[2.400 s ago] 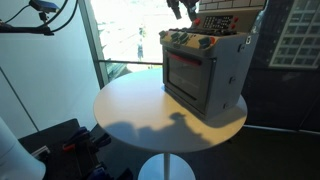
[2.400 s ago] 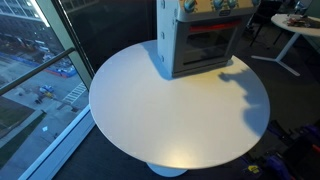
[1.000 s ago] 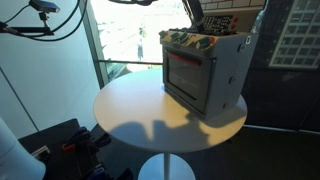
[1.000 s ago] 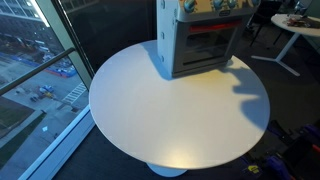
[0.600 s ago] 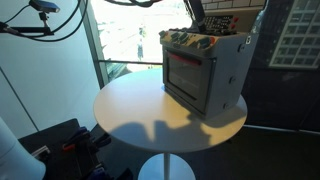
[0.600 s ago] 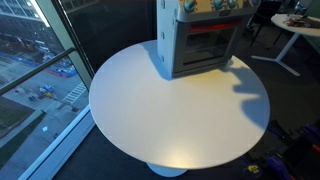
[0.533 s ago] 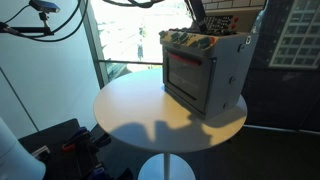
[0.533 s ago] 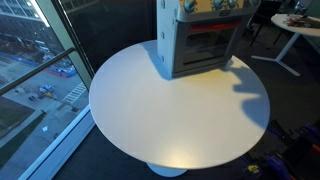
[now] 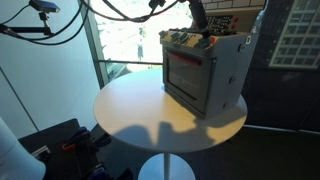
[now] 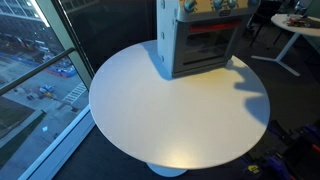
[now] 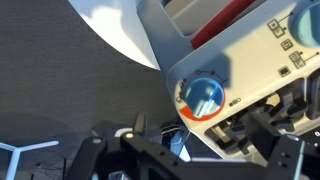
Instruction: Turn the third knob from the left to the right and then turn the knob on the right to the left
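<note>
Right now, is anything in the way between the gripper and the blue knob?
No, nothing visible is in the way. In the wrist view the blue knob sits straight ahead of the gripper, and nothing shows between them. The fingers are spread apart.

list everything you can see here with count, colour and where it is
table: one, white, round, mid-scene
toy oven: one, grey with red trim, near the table's edge
knob: one clear in wrist view, blue with an orange ring, on the oven's panel
side table: one, white, background
cables: several, black, overhead
arm: one, dark, above the oven
hand: one, dark, at the oven's top; open
</note>
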Robot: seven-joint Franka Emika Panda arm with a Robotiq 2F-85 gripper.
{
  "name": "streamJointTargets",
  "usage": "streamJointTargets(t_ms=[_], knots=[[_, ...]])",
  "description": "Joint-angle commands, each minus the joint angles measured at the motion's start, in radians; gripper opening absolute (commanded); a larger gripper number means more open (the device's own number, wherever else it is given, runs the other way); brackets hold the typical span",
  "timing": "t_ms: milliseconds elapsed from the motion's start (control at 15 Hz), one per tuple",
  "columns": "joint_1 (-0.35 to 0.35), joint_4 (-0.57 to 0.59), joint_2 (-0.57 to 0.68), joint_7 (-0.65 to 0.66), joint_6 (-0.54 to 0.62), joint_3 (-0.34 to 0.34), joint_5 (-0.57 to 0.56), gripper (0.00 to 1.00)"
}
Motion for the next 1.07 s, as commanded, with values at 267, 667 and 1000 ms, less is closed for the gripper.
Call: streamJointTargets(t_ms=[267,667,1000], knots=[[-0.01,-0.027,0.004,0.087,0.019,0.0,-0.019,0.8],[-0.008,-0.029,0.009,0.104,0.025,0.001,-0.02,0.72],[0.002,-0.032,0.015,0.083,0.054,-0.002,0.007,0.74]])
